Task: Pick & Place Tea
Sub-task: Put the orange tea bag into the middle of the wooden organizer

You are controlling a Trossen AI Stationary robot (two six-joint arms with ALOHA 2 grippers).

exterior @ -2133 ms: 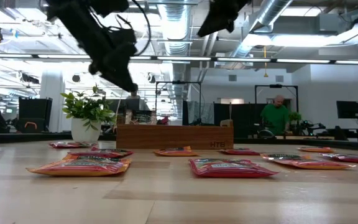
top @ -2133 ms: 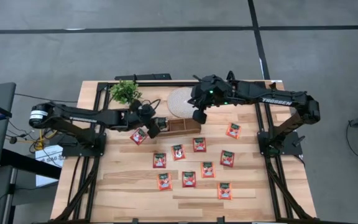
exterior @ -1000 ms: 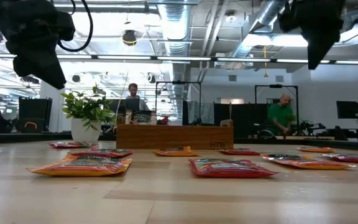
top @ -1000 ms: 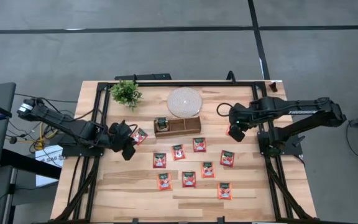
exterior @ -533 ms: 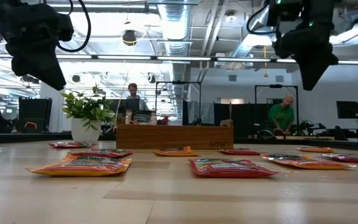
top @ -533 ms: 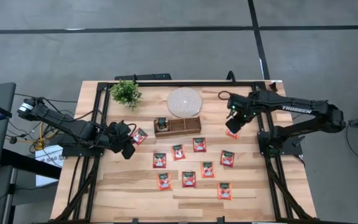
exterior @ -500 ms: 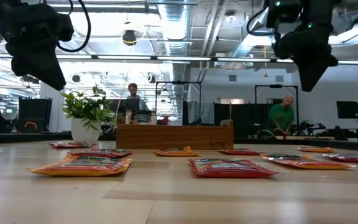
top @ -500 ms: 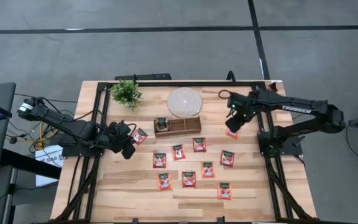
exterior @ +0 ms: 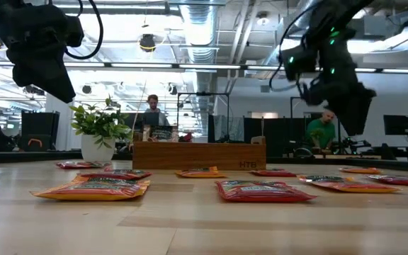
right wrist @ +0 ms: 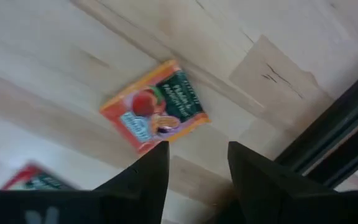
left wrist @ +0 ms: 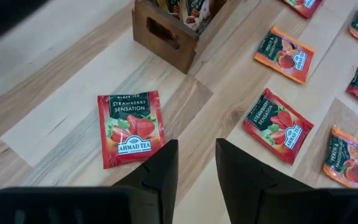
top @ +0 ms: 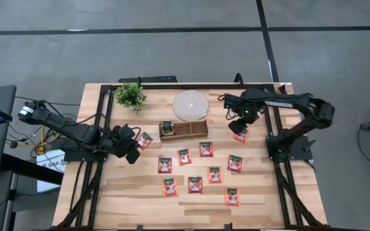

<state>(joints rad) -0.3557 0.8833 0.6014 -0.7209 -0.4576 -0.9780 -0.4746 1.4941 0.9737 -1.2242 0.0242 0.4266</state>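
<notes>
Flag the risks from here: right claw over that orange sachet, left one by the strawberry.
1. The right claw is open above the orange sachet, which lies flat and skewed to the fingers; it may pinch only a corner.
2. The metal frame rail runs close beside it, so a descent could clip it.
3. The left claw is offset from the strawberry sachet.

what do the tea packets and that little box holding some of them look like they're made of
Tea sachets: probably glossy printed foil or coated paper; they lie flat, with sealed edges and bright printing. Box: apparently wood, stained dark brown and matte, with visible grain and a cut-out handle slot.
</notes>
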